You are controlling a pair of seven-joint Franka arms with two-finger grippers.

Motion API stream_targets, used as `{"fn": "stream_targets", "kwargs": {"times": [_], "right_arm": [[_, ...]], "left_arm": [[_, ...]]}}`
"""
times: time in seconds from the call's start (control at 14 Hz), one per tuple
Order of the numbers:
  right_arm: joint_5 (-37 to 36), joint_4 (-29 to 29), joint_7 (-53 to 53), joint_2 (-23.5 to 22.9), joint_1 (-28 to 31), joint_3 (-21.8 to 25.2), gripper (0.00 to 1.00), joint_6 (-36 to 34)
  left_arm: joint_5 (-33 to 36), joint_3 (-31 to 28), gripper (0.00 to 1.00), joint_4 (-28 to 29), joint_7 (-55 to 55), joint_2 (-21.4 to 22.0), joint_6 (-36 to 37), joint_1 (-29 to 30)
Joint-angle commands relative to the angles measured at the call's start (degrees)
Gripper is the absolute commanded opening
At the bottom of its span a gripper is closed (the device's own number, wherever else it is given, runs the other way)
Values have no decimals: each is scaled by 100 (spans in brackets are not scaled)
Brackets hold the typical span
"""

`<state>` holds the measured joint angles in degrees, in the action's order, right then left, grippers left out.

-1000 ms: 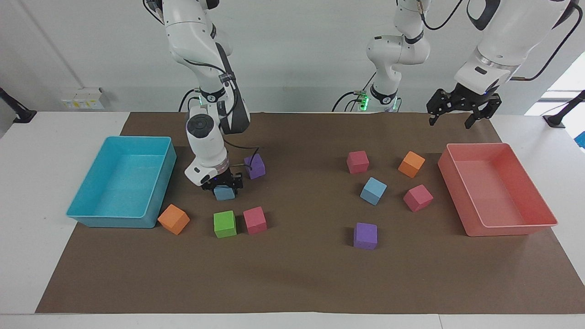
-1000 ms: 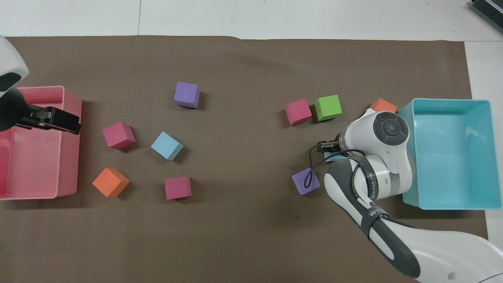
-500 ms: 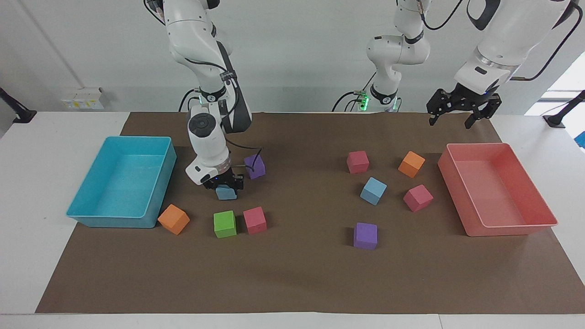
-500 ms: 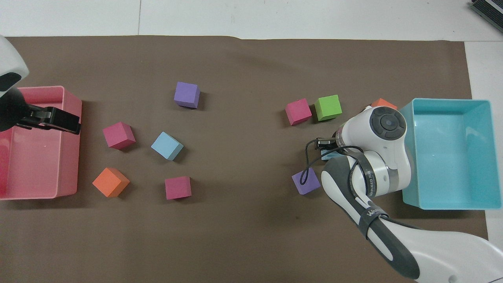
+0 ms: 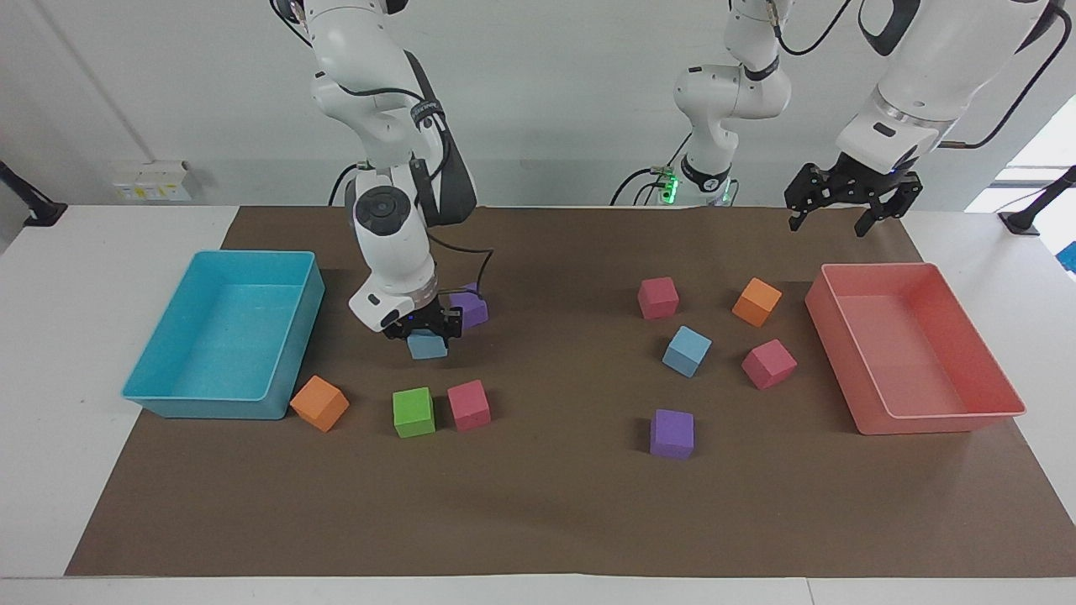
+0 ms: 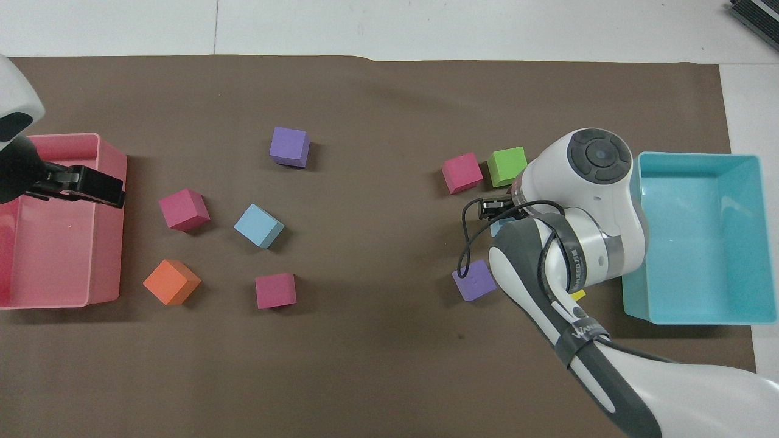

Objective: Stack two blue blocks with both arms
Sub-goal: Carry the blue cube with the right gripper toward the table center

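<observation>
Brown mat, right hand [image 5: 423, 329] grasping blue block [image 5: 428, 345] beside purple cube [image 5: 472, 308]; left hand [image 5: 849, 195] released

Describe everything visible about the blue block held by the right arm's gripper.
The held blue block is a small, matte, light sky-blue cube that looks like foam. The right gripper is shut on its upper part from above, and it hangs roughly level just off the brown mat, over the spot between the purple cube and the green cube. In the overhead view the arm hides nearly all of it.
</observation>
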<state>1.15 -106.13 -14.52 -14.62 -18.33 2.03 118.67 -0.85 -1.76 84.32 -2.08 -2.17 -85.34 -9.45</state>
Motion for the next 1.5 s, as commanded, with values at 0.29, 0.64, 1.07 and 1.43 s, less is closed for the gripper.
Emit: {"fn": "stream_targets", "kwargs": {"times": [0.29,0.64,1.07,1.43], "right_arm": [[44,1671,-540,-882,-582,-98,0,-924],[8,2149,-1175,-1393,-1172,-98,0,-917],[35,2518,-1633,-1886,-1604,-106,0,-486],[114,2474,-1861,-2079,-1911,-124,0,-222]], "left_arm": [[-3,27,100,-108,-47,-3,149,57],[-3,27,100,-108,-47,6,149,57],[-3,27,100,-108,-47,6,149,57],[-3,27,100,-108,-21,6,149,57]]}}
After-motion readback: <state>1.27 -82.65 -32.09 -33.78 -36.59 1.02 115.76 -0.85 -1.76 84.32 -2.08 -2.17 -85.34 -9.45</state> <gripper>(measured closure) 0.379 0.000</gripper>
